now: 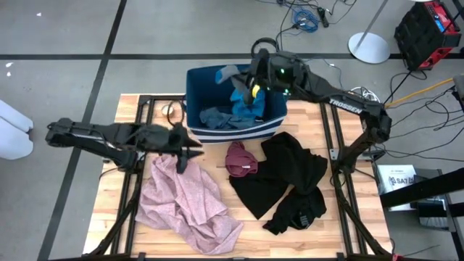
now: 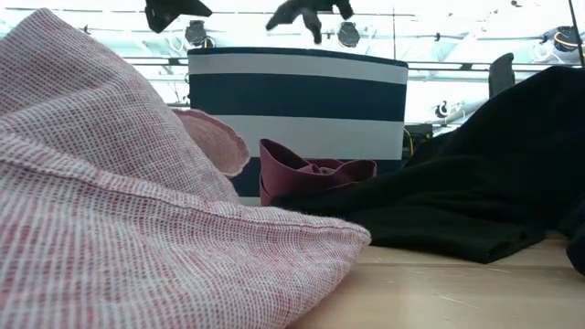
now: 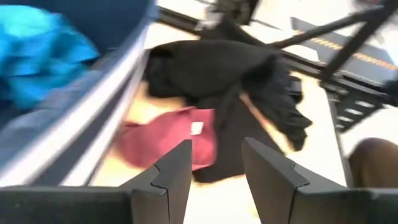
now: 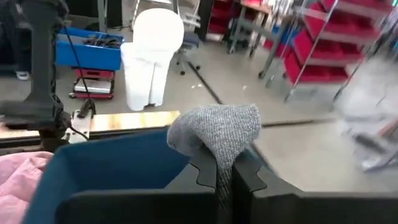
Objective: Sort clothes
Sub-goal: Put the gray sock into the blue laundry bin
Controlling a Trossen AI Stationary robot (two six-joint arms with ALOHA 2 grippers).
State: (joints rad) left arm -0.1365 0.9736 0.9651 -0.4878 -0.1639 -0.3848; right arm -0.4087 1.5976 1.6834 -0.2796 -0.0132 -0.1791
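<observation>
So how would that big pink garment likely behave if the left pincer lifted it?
Probably floppy: the pink garment lies crumpled in loose folds on the table. Its open weave, seen in the low view, suggests it is light and not slippery. The open left pincer would likely lift only one bunch, the rest trailing.

The left wrist view is motion-blurred: the teal garment (image 3: 37,53) and maroon garment (image 3: 168,140) lack crisp edges. The pink garment (image 2: 119,210) hides the low view's nine-o'clock side, cut off there.
</observation>
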